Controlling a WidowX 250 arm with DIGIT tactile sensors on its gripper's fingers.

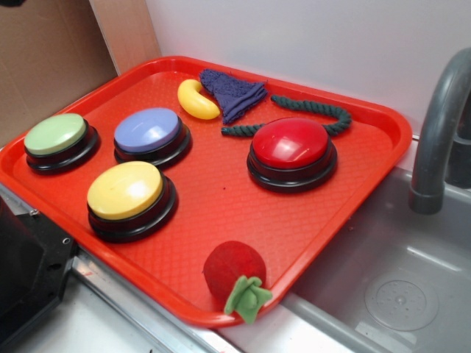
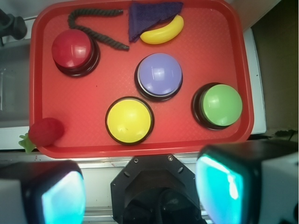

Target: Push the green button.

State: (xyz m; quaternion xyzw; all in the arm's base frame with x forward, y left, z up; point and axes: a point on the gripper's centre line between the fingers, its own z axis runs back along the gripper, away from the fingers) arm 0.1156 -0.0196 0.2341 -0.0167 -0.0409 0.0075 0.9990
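The green button [image 1: 55, 134] has a pale green dome on a black base. It stands at the left end of the red tray [image 1: 221, 191], nearest the cardboard wall. In the wrist view the green button [image 2: 222, 105] sits at the tray's [image 2: 93, 102] right side. My gripper [image 2: 142, 191] hangs high above the black robot base, outside the tray's near edge and well away from the button. Its teal fingertips [image 2: 219, 186] stand wide apart with nothing between them. The exterior view does not show the gripper.
On the tray also stand a yellow button [image 2: 129, 120], a lavender-blue button [image 2: 159, 74] and a red button [image 2: 72, 49]. A toy banana [image 2: 163, 31], purple cloth [image 2: 149, 16], dark rope [image 2: 93, 23] and plush strawberry [image 2: 46, 131] lie around. A grey sink [image 1: 397, 279] with faucet [image 1: 438, 125] adjoins.
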